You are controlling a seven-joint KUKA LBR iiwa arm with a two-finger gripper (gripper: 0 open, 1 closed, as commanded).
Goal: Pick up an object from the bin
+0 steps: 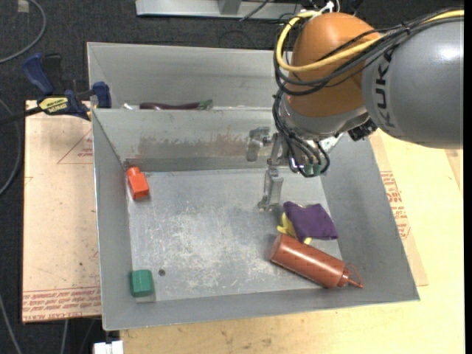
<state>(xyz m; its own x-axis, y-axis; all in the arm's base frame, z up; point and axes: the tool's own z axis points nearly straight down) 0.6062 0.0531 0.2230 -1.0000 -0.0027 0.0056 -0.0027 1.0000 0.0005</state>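
My hand (268,198) hangs down into the grey metal bin (214,260), right of the middle and nearer the back wall than the front. Seen edge-on from here, it looks like one narrow metal piece, and I cannot tell how far open it is. Its tip is over bare bin floor, and I see nothing gripped in it.

Nearest to it, just to the right, is a small purple cloth pouch (311,220), crumpled and lying flat. A yellow thing (288,228) pokes out from under the pouch's left edge, too far covered to name. In front of these lies a reddish-brown squeeze bottle (306,262) on its side, nozzle towards the front right corner, close against the yellow thing.

Well apart on the left side are an orange block (137,183) near the back corner and a green block (141,282) near the front corner.
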